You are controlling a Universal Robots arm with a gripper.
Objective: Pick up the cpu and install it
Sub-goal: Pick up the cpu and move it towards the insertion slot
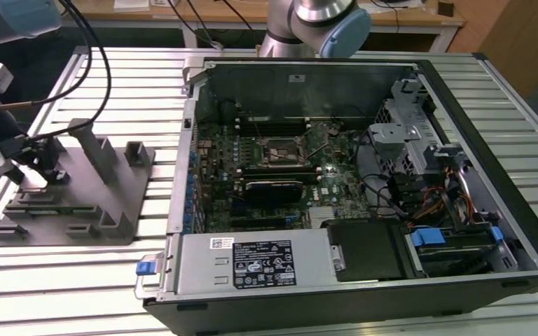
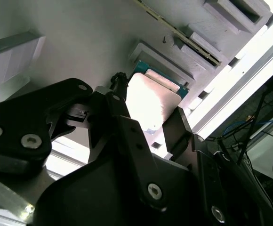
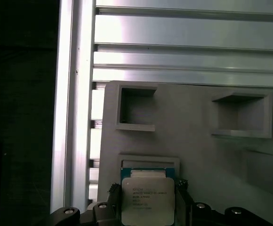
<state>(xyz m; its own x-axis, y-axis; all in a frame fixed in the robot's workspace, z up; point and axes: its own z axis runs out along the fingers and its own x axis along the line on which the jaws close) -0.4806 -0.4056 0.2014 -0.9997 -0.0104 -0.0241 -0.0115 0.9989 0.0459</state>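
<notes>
The cpu (image 3: 148,195) is a small square chip with a silver-white metal top and a green board edge. It sits between the two black fingers of my gripper (image 3: 148,209), just over a shallow square pocket of the grey fixture block (image 3: 193,141). In the second wrist view the fingers (image 2: 120,106) press against opposite sides of the cpu (image 2: 150,99), so the gripper (image 2: 150,117) is shut on it. In the exterior view the gripper (image 1: 31,175) hangs over the fixture block (image 1: 110,199) at the exterior view's left. The black-framed socket (image 1: 279,152) lies on the motherboard inside the open computer case (image 1: 493,175).
The fixture block carries upright posts (image 1: 92,147) and several recessed pockets (image 3: 136,106). Everything stands on a ribbed aluminium table (image 1: 54,280). Cables (image 1: 92,63) run down to the wrist. Inside the case are a power supply (image 1: 250,262), drive cages (image 1: 405,140) and wiring.
</notes>
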